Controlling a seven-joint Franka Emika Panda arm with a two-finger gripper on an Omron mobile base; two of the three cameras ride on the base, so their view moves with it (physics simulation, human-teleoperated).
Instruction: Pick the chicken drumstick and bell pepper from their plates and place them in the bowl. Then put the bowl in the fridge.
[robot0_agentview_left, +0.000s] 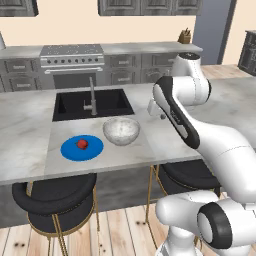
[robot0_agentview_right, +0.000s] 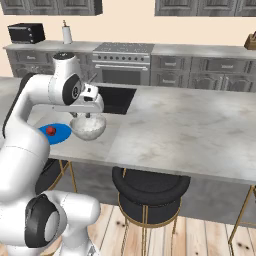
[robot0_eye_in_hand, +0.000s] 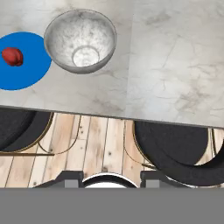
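In the left base view the bowl stands on the bench, on the near side of the sink. The blue plate lies just left of the bowl, almost touching it. The bell pepper sits near the plate's middle. The arm bends over to the bowl's right.

In the right base view the tool hangs high up, well short of the bowl on the robot's side, pointing down. The pepper is left of the bowl and apart from the tool.

In the hand view the bowl looks empty, and the pepper lies to its left on the blue disc. The two dark fingertips stand partly apart with nothing between them.

The step in hand looks like taking the bowl. To do it well, carry the tool forward to the bowl until it is centred over the rim. Spread the jaws wider than the rim is thick and come straight down. Close gently on the rim, since a round bowl may tip. Lift the bowl clear of the bench before moving off.
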